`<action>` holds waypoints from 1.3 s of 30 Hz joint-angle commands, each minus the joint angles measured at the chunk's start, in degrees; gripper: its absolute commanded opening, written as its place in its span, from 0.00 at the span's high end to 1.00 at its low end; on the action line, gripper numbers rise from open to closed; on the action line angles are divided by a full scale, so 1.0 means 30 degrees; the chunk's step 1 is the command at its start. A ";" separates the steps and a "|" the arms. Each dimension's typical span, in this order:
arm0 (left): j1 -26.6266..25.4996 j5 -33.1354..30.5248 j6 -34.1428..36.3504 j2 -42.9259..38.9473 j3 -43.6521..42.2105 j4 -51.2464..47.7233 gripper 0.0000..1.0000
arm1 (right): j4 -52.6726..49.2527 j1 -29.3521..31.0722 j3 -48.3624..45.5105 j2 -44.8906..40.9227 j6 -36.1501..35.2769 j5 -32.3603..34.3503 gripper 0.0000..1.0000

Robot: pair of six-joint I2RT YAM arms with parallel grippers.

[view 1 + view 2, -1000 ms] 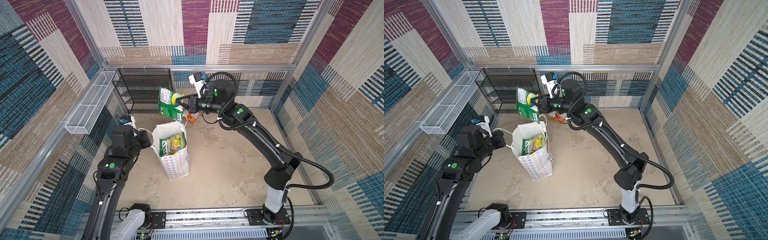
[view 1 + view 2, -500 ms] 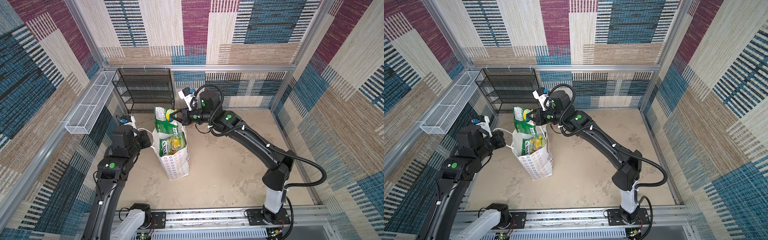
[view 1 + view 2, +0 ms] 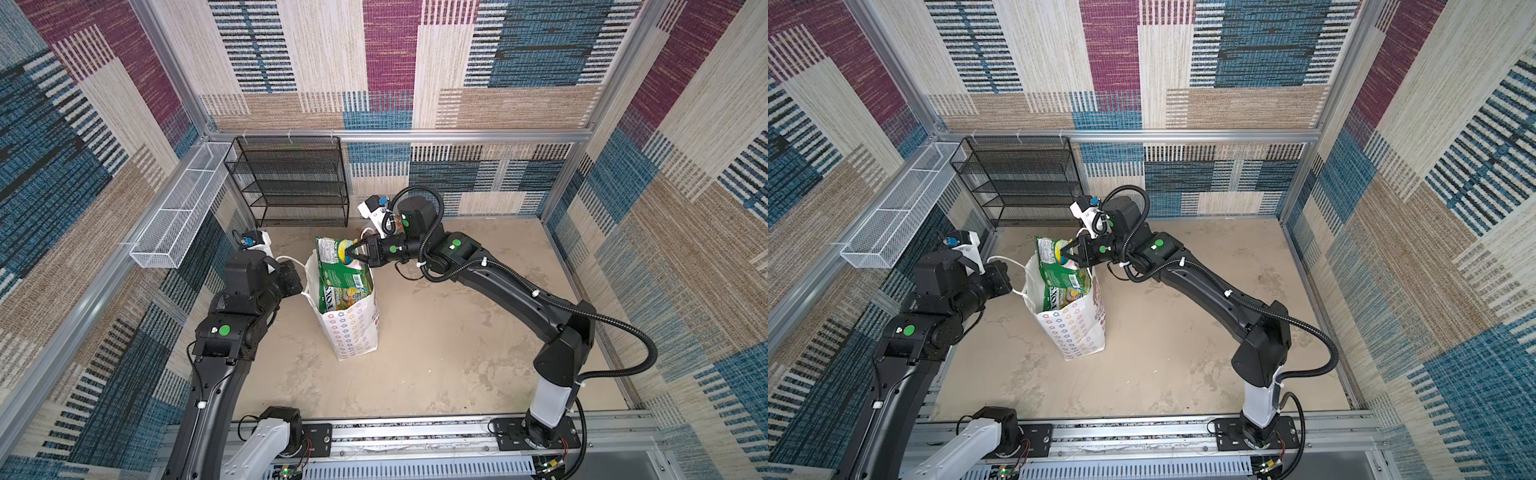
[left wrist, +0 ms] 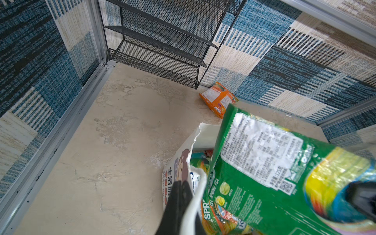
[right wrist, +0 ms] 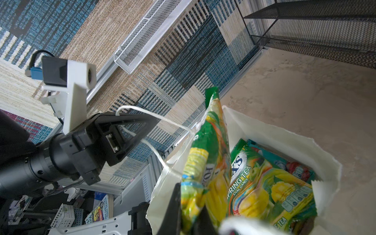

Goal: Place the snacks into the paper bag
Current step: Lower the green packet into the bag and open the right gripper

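Holding the green packet [image 3: 337, 266] partway inside the paper bag [image 3: 353, 332], your right pincer [image 3: 353, 252] grips it. Your left pincer [image 5: 150, 124] pinches the handle [image 5: 142, 110]. Lower, then release.

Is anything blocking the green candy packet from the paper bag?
Nothing visible. The right claw holds the green candy packet at the open mouth of the paper bag, and the left claw holds its cord handle.

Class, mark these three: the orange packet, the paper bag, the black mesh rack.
orange packet [image 4: 218, 99]: left wrist view, middle of its face.
paper bag [image 3: 353, 332]: a top view, flower-printed front wall.
black mesh rack [image 3: 291, 183]: a top view, middle of its shelves.
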 commanded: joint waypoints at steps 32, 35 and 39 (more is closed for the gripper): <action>0.0014 0.0268 0.0074 0.0081 -0.0119 0.0787 0.99 | -0.4504 0.0603 0.1691 0.1658 -0.1814 0.1177 0.78; 0.0014 0.0253 0.0077 0.0064 -0.0118 0.0739 0.99 | -0.4992 0.0586 0.2222 0.1737 -0.2054 0.2477 0.71; 0.0014 0.0250 0.0077 0.0067 -0.0089 0.0778 0.99 | -0.5267 0.0659 0.2635 0.1439 -0.2263 0.4339 0.64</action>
